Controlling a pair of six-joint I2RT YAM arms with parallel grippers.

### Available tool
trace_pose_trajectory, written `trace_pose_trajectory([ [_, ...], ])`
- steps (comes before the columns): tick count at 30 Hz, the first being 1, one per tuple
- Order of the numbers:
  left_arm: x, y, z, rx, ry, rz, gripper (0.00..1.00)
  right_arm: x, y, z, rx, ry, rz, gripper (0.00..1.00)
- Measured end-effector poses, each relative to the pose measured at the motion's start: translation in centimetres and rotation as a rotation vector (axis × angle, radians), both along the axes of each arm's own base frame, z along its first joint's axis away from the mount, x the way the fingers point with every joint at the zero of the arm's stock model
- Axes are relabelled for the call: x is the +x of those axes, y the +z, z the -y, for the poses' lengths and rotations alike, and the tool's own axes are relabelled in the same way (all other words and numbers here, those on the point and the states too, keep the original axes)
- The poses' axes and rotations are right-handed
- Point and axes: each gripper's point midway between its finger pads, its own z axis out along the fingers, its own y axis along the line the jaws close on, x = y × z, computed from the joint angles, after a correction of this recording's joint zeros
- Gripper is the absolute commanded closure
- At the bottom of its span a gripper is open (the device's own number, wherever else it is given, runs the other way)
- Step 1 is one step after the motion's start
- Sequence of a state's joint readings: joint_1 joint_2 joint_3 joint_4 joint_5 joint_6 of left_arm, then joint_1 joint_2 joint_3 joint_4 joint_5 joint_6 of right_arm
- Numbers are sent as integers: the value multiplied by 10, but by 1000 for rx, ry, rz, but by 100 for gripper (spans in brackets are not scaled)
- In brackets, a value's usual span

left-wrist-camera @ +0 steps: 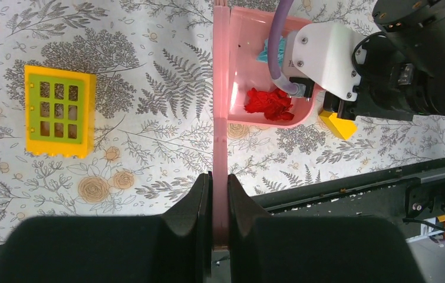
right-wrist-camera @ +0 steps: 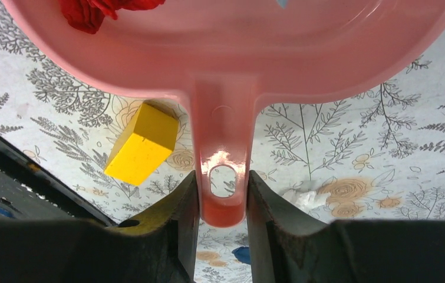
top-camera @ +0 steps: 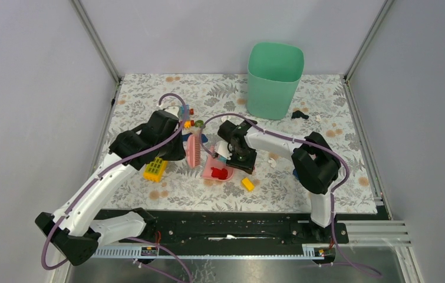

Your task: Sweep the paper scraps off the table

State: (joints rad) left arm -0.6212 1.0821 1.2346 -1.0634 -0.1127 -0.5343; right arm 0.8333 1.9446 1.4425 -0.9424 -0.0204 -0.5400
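Observation:
My left gripper (left-wrist-camera: 220, 180) is shut on the thin handle of a pink brush (left-wrist-camera: 220, 118); the brush (top-camera: 195, 150) is held in the air to the left of a pink dustpan (left-wrist-camera: 240, 65). The dustpan's handle (right-wrist-camera: 223, 147) sits between the fingers of my right gripper (right-wrist-camera: 223, 177), which is shut on it. Inside the pan lie a red crumpled piece (left-wrist-camera: 269, 103) and a teal bit (left-wrist-camera: 263, 53). One white paper scrap (right-wrist-camera: 305, 198) rests on the flowered table (right-wrist-camera: 338, 135) just right of my right fingers. Small white scraps (top-camera: 273, 160) lie beside the right arm.
A green bin (top-camera: 274, 79) stands at the back. A yellow-green window brick (left-wrist-camera: 59, 111) lies left of the brush, and a yellow brick (right-wrist-camera: 142, 150) lies by the dustpan. More coloured toy pieces (top-camera: 188, 121) cluster near the left wrist. The black rail (top-camera: 226, 227) runs along the near edge.

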Motion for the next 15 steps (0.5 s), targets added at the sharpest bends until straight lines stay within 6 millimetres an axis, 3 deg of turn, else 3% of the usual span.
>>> trace_pose_trajectory([
  [1, 0, 1, -1, 2, 7, 6, 91, 0, -2, -1, -1, 0, -1, 63],
  [3, 1, 2, -4, 7, 21, 18, 89, 2, -4, -2, 3, -4, 2, 30],
  [4, 2, 3, -6, 11, 31, 25, 88, 2, -4, -3, 9, -10, 6, 7],
  [5, 3, 3, -9, 18, 43, 36, 88, 3, -4, -5, 18, -17, 11, 1],
  [10, 2, -5, -23, 63, 85, 53, 88, -4, -5, -4, 65, -23, 16, 0],
  [15, 2, -8, -27, 77, 96, 58, 89, -7, 13, -3, 139, -36, 50, 0],
])
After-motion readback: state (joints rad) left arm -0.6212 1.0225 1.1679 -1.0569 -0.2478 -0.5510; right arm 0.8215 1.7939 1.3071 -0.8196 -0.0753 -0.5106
